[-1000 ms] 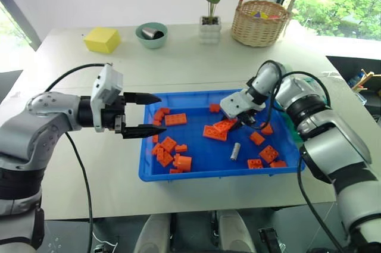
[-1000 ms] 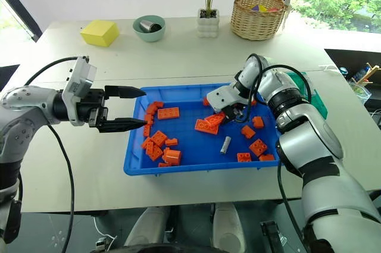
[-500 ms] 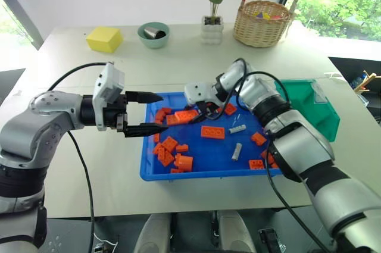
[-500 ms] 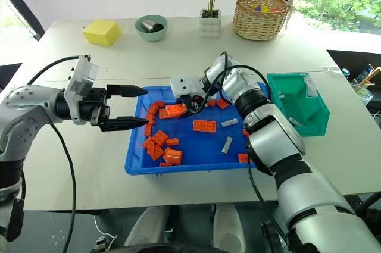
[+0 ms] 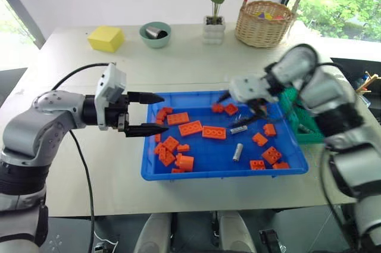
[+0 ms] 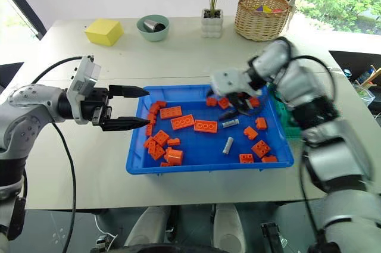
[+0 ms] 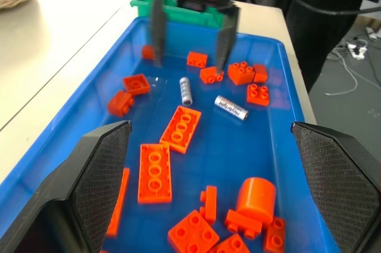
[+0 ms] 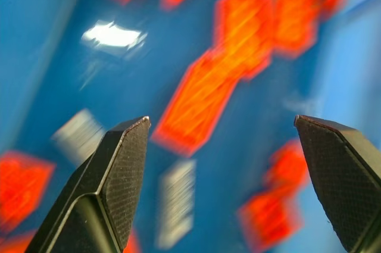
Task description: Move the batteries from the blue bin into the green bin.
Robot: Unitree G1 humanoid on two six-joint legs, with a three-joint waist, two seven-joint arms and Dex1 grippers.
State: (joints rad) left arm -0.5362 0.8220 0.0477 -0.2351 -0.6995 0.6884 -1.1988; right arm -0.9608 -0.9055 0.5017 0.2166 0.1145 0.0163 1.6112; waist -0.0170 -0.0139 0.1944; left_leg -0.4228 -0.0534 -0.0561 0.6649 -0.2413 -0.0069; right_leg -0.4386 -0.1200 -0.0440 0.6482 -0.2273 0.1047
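my right tool (image 5: 250,110) hangs spread wide and empty over the far right part of the blue bin (image 5: 178,172). my left tool (image 5: 153,113) sits at the bin's left rim, fingers parted, gripping nothing. two batteries (image 5: 239,129) lie flat on the bin floor among orange bricks (image 5: 214,132): one just below my right tool, lying roughly crosswise, the other battery (image 5: 237,152) nearer me, pointing mostly front to back. the green bin (image 7: 178,12) stands just beyond the blue bin's right end.
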